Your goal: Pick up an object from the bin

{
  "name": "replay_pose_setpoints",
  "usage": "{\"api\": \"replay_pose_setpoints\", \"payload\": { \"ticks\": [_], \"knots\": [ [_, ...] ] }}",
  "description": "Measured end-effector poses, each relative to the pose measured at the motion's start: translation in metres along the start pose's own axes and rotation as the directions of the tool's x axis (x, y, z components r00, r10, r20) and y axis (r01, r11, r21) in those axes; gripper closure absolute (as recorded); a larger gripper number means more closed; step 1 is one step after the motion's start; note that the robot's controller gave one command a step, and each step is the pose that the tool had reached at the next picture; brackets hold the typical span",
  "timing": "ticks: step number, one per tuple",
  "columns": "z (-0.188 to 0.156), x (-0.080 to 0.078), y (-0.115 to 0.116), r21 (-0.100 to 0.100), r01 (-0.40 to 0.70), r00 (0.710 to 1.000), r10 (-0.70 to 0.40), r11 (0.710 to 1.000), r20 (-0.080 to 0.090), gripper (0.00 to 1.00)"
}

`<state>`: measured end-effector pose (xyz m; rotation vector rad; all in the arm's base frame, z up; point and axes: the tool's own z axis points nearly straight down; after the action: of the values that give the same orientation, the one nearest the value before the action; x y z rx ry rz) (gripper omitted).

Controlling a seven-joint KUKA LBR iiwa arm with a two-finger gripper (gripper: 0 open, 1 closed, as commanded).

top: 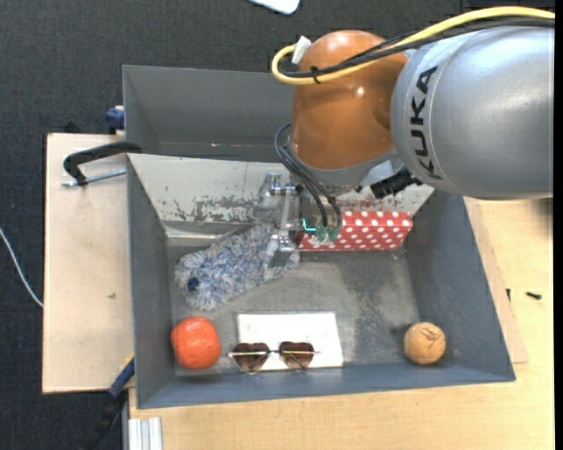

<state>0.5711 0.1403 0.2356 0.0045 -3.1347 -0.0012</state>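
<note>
gripper (283,239) is positioning at the blue-white fuzzy cloth (220,268)'s right end; jaws: cannot tell; next probably needing closing, lifting.

The red box with white dots (378,230) is only half there, its left end and top tucked behind the orange cover (339,97) and the gripper (283,250). Where the gripper meets the fuzzy blue-and-white cloth (224,268) is a muddle, honestly can't tell if they're touching. The arm (484,114) runs off the right edge. The sunglasses (273,355) cover the lower edge of the white card (290,330). A white thing (274,4) gets chopped by the top edge.
</note>
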Motion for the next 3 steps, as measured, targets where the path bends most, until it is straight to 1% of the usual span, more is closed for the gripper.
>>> {"api": "replay_pose_setpoints", "payload": {
  "ticks": [1,2,3],
  "knots": [
    [-0.005,-0.002,-0.001,-0.001,-0.002,1.0,0.002,1.0,0.009,0.0],
    [0.052,0.023,0.018,-0.002,0.006,1.0,-0.006,1.0,0.013,0.0],
    [0.099,0.037,0.012,-0.002,-0.098,0.995,0.098,0.995,0.007,0.0]
  ]
}}
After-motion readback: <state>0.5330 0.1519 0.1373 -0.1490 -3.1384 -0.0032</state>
